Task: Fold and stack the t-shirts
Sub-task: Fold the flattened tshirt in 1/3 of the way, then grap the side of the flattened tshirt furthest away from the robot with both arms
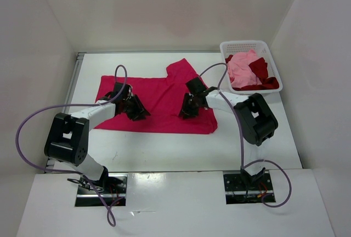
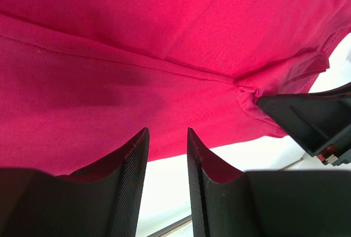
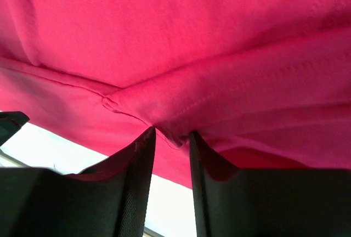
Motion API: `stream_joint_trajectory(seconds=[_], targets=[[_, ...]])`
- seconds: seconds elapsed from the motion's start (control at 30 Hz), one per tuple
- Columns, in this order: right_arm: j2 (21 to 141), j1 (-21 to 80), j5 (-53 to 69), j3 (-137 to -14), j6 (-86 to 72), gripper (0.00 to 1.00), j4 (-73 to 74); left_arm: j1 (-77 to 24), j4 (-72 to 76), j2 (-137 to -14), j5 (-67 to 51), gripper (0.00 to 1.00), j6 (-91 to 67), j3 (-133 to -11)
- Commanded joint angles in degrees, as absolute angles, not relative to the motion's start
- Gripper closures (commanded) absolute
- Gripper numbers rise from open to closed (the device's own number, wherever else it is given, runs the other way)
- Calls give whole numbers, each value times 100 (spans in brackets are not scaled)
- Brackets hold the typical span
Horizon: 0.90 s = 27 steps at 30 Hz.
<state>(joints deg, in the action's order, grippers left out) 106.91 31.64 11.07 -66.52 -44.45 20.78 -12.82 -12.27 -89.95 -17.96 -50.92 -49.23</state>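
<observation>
you have a bright crimson-pink shirt (image 1: 159, 97) at mid-bench, plain and without print, its seams stitched in the same colour. in the far right corner, your white lattice basket (image 1: 274, 64) holds a pale pink shirt (image 1: 241, 69) and a dark red shirt (image 1: 262, 80), both plain. the bench (image 1: 247, 144) is white, with a glossy sheen towards the near edge. your left gripper (image 1: 140, 113) and right gripper (image 1: 185, 112) are black, and their finger pads (image 2: 131, 182) are finely ribbed and tinged red by the cloth. the left arm (image 1: 68, 138) and right arm (image 1: 255, 117) are black with white forearm sections. mauve cables (image 1: 24, 133) trail from both. the walls (image 1: 164, 6) are off-white.
</observation>
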Motion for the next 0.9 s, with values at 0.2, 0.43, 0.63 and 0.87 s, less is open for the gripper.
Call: stream_joint_trajectory(seconds=[0.2, 0.43, 0.63, 0.87], targets=[[11073, 3234, 748, -7689, -4140, 84, 2355, -1205, -1090, -9079, -1775, 59, -4992, -4948], [12014, 3234, 467, -9183, -3657, 76, 3137, -1152, -1090, -9132, -1828, 59, -4992, -4948], [11822, 3234, 107, -9511, -3524, 61, 3454, -1099, -1248, -8930, -1749, 59, -4887, -5062], [10416, 3234, -105, -8099, -3726, 56, 3024, -1099, -1661, -8666, -1222, 59, -4447, -5309]])
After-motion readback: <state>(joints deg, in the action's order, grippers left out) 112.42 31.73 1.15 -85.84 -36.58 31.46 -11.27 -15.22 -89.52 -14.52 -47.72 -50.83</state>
